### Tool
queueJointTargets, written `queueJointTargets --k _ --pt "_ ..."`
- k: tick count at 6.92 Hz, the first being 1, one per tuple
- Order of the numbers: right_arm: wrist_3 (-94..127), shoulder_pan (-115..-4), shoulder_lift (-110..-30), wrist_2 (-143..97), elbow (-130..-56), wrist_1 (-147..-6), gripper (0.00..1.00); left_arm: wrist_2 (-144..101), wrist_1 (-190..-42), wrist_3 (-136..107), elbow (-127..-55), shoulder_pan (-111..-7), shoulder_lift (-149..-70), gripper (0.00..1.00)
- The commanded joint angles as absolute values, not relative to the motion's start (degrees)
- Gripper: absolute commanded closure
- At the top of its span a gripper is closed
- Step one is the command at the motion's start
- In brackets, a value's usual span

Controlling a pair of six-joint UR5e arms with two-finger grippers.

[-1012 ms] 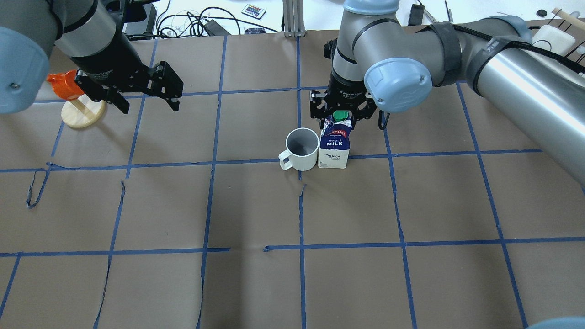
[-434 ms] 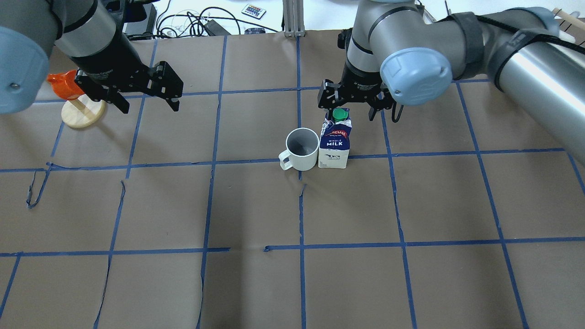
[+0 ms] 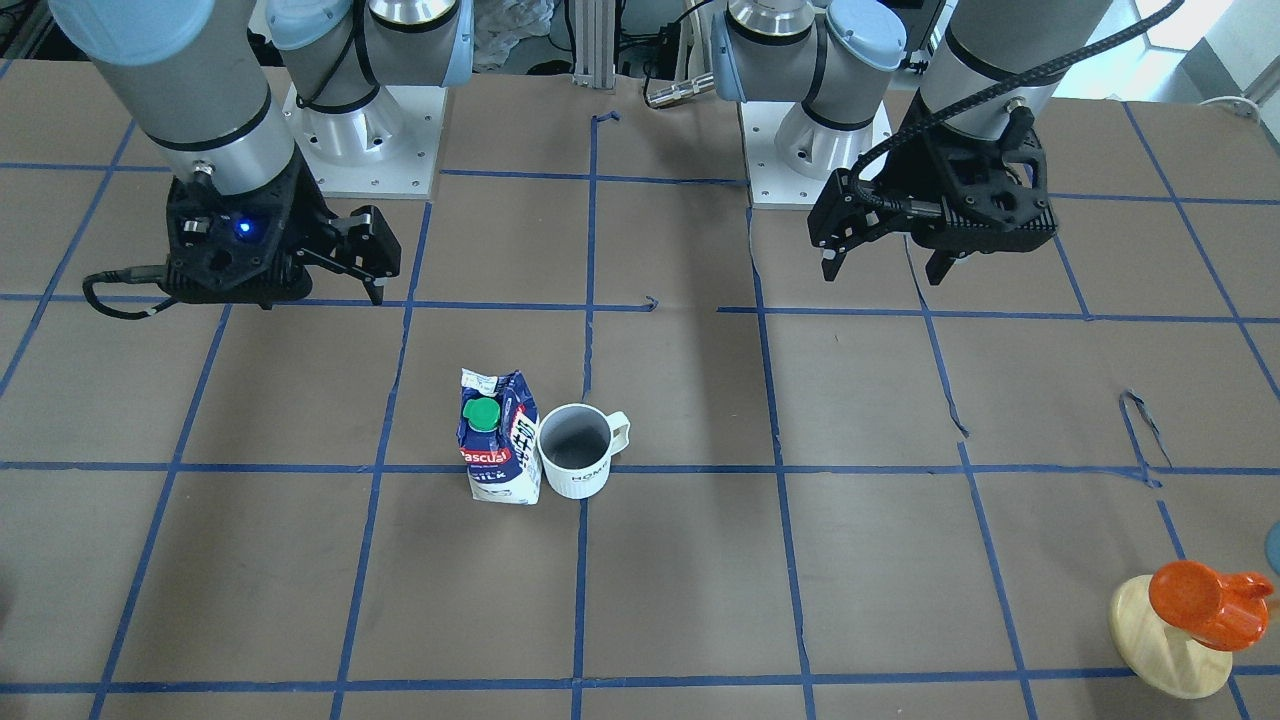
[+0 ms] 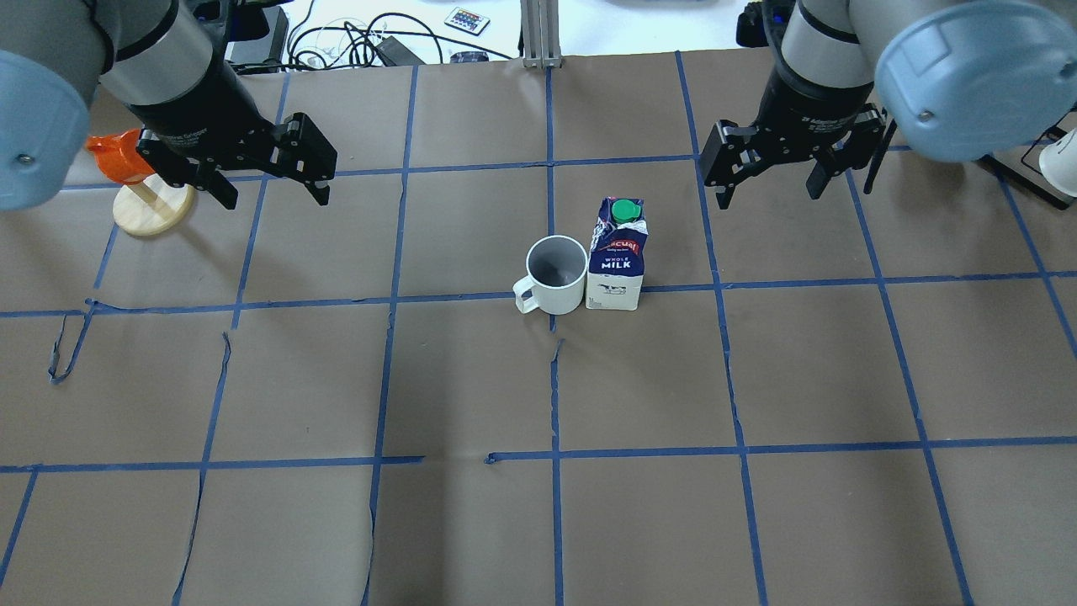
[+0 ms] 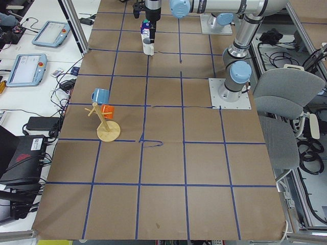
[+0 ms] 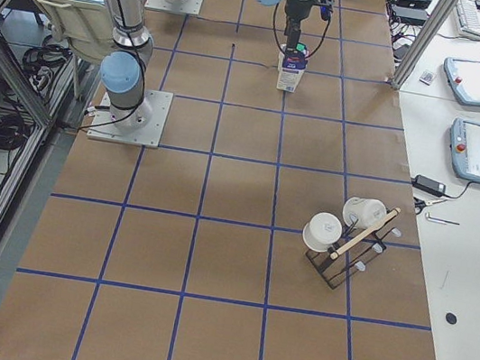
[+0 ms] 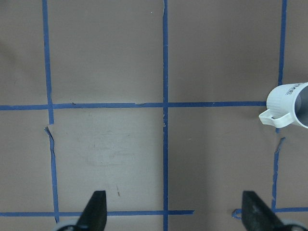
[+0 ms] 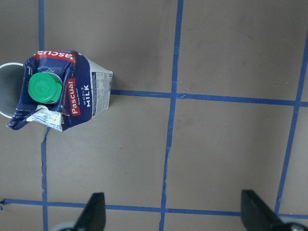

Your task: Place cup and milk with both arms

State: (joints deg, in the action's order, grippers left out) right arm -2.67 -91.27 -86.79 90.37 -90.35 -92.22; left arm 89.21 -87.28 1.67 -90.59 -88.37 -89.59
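Note:
The white cup (image 4: pixel 555 273) stands upright near the table's middle, handle toward the robot's left. The blue and white milk carton (image 4: pixel 617 265) with its green cap stands touching its right side. Both show in the front view, cup (image 3: pixel 575 450) and milk (image 3: pixel 495 440). My left gripper (image 4: pixel 278 198) is open and empty, far left of the cup. My right gripper (image 4: pixel 768 198) is open and empty, to the right of the milk. The right wrist view shows the milk (image 8: pixel 60 91) from above; the left wrist view shows the cup (image 7: pixel 288 106) at its right edge.
An orange cup-like thing on a wooden disc (image 4: pixel 118 156) stands at the far left, toward the table's far edge. A rack with white cups (image 6: pixel 340 237) stands toward the table's right end. Blue tape lines grid the brown table cover (image 4: pixel 471 379).
My right gripper has come off the top of the milk carton and moved right and away, open. The carton and cup stay put. The left arm has not moved.

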Motion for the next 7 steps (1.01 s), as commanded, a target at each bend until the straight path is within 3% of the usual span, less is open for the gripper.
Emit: queueJointTargets --k 1,7 --pt "-2.90 -90.27 -88.67 90.79 -90.35 -90.35 0.00 89.21 -87.28 1.67 -90.61 -88.33 -89.56 0.00" --pt "-3.25 -90.35 -90.18 90.53 -90.61 -90.44 0.00 89.38 -87.28 1.67 -90.70 -88.33 -89.47 0.00"
